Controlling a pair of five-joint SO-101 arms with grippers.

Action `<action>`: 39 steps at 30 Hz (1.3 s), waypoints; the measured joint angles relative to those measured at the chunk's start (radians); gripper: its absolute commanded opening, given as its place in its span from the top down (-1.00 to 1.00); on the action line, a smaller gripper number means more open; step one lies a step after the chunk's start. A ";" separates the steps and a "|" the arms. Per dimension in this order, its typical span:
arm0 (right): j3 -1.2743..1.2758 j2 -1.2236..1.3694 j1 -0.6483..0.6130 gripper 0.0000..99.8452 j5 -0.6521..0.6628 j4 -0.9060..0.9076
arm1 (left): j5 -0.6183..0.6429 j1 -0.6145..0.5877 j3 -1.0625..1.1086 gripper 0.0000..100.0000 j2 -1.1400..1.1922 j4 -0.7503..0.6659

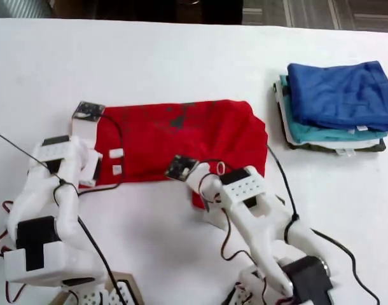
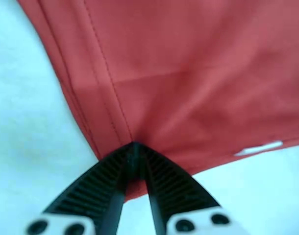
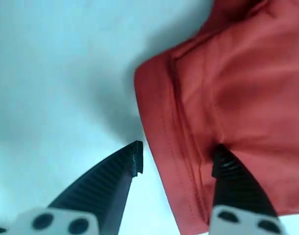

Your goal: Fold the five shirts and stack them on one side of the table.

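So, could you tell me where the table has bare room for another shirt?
Widest bare stretch: the white table beyond the red shirt, to the far left corner. A narrow gap separates that shirt from the stack of folded shirts. Both arms and cables crowd the near edge.

**Table: one shirt spread, one stack at the side**

White table (image 1: 181, 57), plain top. Two loads on it.

1. The red shirt (image 1: 181, 136) is around the middle, spread as a wide band running side to side. It has dark print on the upper face and is mildly rippled. Its right end is bunched, with one corner poking toward the near edge.
2. The stack of folded shirts (image 1: 337, 105) is toward the right edge, apart from the red shirt with bare tabletop between. The blue shirt (image 1: 340, 92) is on top, the teal shirt (image 1: 308, 132) under it, and a dark layer (image 1: 308, 145) at the bottom touches the table. The exact layer count can't be read. Sides are roughly square, with white tags (image 1: 344, 151) sticking out at the near side.
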 measured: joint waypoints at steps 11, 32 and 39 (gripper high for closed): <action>-0.117 0.155 0.005 0.91 0.005 0.028 | 0.000 0.000 0.000 0.95 0.000 0.000; -0.258 0.178 0.077 0.96 0.123 0.144 | 0.000 0.000 0.000 0.95 0.000 0.000; -0.552 0.189 0.157 0.96 0.152 0.281 | 0.000 0.000 0.000 0.95 0.000 0.000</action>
